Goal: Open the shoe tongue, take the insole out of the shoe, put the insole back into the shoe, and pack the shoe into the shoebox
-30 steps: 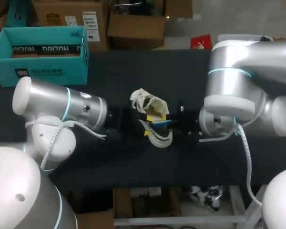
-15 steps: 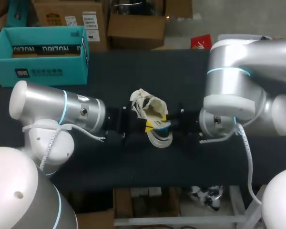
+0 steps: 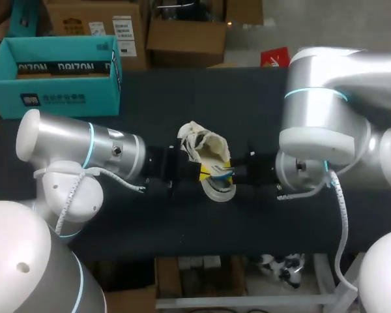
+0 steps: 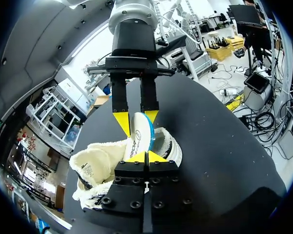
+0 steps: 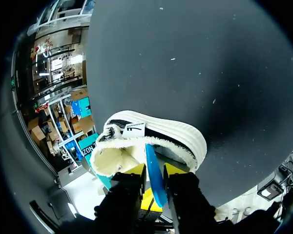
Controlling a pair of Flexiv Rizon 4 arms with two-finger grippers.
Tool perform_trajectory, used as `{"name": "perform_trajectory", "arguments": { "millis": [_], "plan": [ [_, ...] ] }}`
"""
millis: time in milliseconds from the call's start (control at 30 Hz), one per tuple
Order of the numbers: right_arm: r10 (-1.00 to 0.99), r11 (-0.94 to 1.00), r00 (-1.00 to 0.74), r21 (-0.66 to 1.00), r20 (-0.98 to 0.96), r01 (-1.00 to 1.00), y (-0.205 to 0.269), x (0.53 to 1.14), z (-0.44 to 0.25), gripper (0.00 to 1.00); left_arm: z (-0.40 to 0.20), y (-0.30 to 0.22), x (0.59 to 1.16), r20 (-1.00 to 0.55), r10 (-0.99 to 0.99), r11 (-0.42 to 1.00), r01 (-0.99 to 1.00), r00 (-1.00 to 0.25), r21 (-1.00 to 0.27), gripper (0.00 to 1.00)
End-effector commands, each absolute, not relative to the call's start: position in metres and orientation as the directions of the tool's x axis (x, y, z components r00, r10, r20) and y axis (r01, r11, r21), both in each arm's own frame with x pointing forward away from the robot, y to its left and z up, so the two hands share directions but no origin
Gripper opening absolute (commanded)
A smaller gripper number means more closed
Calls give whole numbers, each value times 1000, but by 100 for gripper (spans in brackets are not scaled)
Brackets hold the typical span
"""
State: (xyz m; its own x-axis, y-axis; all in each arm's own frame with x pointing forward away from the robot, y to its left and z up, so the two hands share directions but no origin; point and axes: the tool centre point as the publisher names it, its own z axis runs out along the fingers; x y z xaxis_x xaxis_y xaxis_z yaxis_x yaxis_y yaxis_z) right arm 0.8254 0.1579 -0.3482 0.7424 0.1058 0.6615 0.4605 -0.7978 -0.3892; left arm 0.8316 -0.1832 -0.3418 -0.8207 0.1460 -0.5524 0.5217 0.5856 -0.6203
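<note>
1. Where the shoe point(image 3: 207, 156) sits at the middle of the worktop point(image 3: 182, 98), my left gripper point(image 4: 146, 157) pinches the end of the insole, fingers nearly together.
2. My right gripper point(image 5: 154, 171) is closing around the blue insole point(image 5: 150, 158), fingers still apart; the insole stands on edge, partly in the shoe's opening.

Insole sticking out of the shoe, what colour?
The thin insole has a white face, blue edge; left wrist view shows it best.

A black table point(image 3: 182, 98) spans the head view from side to side. Its matte top is evenly lit and carries a few pale specks point(image 5: 172, 59).
</note>
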Motion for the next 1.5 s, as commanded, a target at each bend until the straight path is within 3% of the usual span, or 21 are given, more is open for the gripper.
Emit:
{"name": "perform_trajectory", "arguments": {
  "millis": [33, 167, 200, 267, 400, 533, 567, 633, 867, 933, 1100, 1300, 1367, 1433, 1467, 1500],
  "plan": [
    [91, -804, 731, -384, 676, 455, 164, 824, -354, 0, -344, -185, 832, -553, 148, 581, 525, -820, -622, 29],
    [92, -802, 735, -387, 672, 455, 165, 827, -354, 0, -341, -187, 830, -560, 152, 575, 533, -815, -620, 41],
    [92, -802, 735, -388, 672, 455, 165, 827, -354, 0, -341, -187, 830, -562, 152, 574, 535, -813, -620, 50],
    [92, -801, 736, -390, 671, 455, 165, 827, -355, 0, -340, -188, 830, -566, 151, 571, 539, -811, -619, 49],
    [91, -801, 737, -390, 670, 454, 165, 827, -355, 0, -343, -192, 834, -566, 149, 571, 538, -811, -620, 26],
    [89, -799, 739, -395, 668, 454, 166, 830, -357, 0, -347, -195, 838, -562, 148, 577, 532, -814, -620, 22],
    [89, -798, 739, -396, 668, 454, 166, 831, -357, 0, -347, -196, 839, -561, 147, 578, 532, -814, -619, 9],
    [90, -796, 740, -399, 667, 456, 167, 833, -358, 0, -349, -197, 842, -559, 146, 581, 528, -816, -620, 0],
    [101, -791, 758, -410, 645, 454, 170, 846, -369, 0, -354, -191, 848, -534, 135, 589, 501, -835, -634, 2],
    [102, -789, 763, -415, 638, 452, 170, 849, -372, 0, -355, -190, 848, -531, 133, 589, 498, -837, -637, 24],
    [101, -790, 771, -421, 629, 446, 170, 855, -378, 0, -351, -185, 844, -525, 134, 583, 496, -840, -644, 47],
    [101, -797, 777, -417, 621, 437, 168, 854, -378, 0, -343, -176, 838, -522, 129, 563, 496, -843, -661, 91],
    [101, -802, 780, -413, 618, 431, 166, 851, -377, 0, -340, -172, 837, -516, 125, 551, 492, -847, -674, 100],
    [102, -808, 782, -406, 615, 426, 166, 847, -374, 0, -337, -170, 835, -508, 122, 538, 487, -853, -688, 100],
    [103, -811, 782, -403, 615, 424, 166, 845, -373, 6, -335, -168, 835, -508, 120, 534, 487, -853, -691, 100],
    [105, -813, 782, -400, 614, 423, 166, 843, -371, 27, -334, -167, 834, -507, 120, 534, 486, -854, -692, 100]
  ]
}}
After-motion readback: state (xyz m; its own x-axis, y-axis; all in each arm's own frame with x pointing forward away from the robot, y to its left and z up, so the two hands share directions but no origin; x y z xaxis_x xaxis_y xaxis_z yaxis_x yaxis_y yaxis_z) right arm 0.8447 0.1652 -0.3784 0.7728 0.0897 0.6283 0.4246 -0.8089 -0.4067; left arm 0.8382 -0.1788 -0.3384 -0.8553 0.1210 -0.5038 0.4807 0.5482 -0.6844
